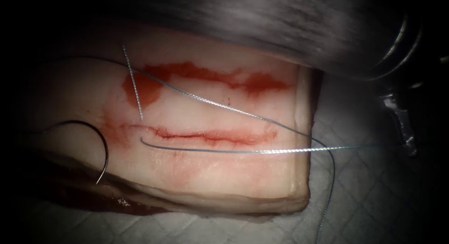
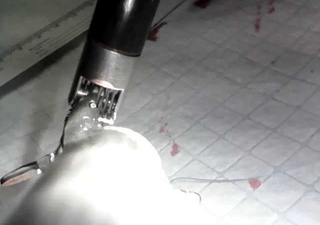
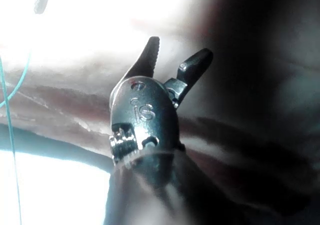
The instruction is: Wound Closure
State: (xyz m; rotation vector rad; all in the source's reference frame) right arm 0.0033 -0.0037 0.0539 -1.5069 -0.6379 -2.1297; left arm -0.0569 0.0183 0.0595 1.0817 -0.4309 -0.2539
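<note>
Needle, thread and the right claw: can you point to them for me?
needle [image 1: 105, 150]: endoscope view, on its curved body, lying left of the cut.
thread [image 1: 262, 151]: endoscope view, on the strand under the cut.
right claw [image 3: 175, 60]: right wrist view, between its open tips.

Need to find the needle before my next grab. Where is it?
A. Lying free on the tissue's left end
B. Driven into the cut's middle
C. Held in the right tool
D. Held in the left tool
A: the needle lies loose on the tissue, left of the cut, with no tool holding it; the right tool is open and empty.
</note>
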